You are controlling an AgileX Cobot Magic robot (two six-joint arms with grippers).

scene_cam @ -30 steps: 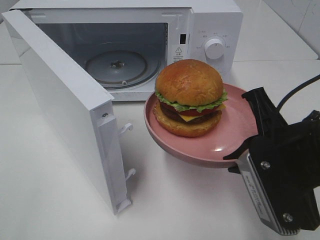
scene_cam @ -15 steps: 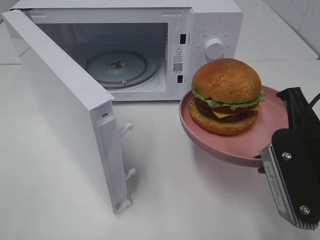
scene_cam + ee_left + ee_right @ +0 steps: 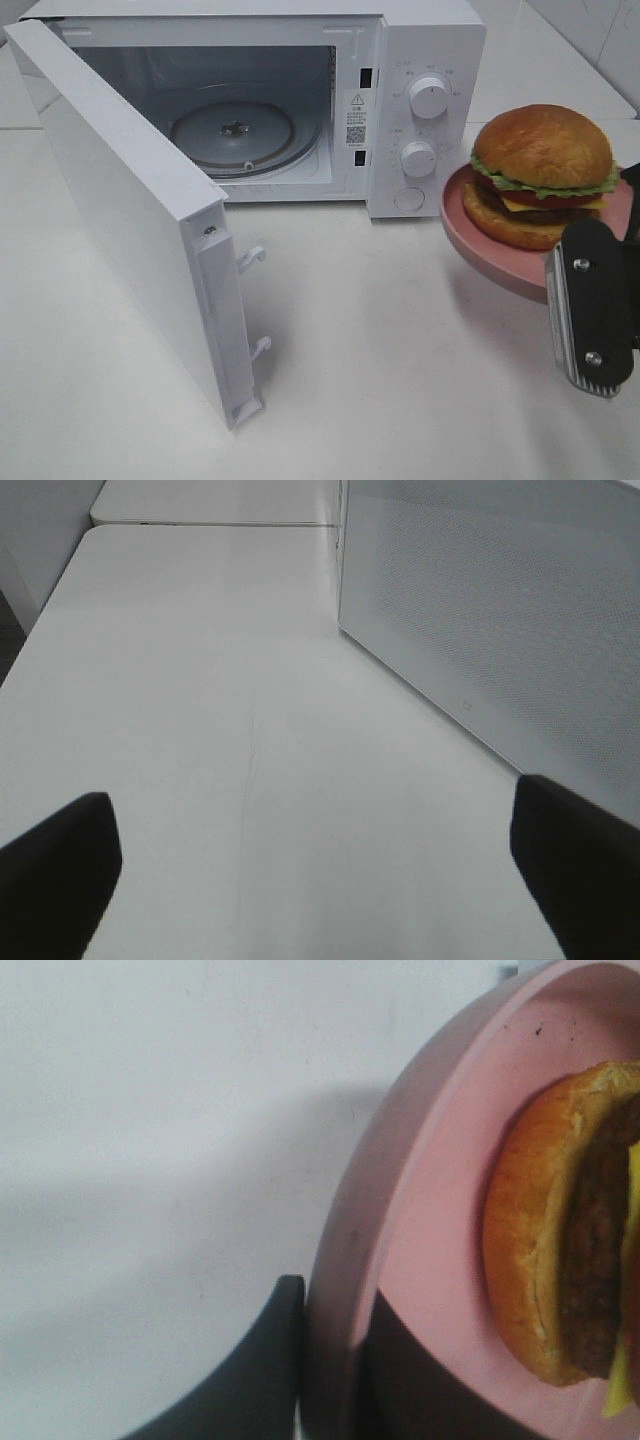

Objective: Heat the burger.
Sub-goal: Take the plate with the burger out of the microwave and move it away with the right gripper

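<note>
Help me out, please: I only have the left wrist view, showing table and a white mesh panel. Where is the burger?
Observer: The burger sits on the pink plate, to the right of the microwave, level with its lower dial.
Operator: Is anything holding that plate?
Observer: Yes. In the right wrist view the right gripper has its jaws closed on the plate's rim, one inside and one outside.
Operator: Is the microwave ready to receive it?
Observer: Its door stands wide open, and the glass turntable inside has nothing on it.
</note>
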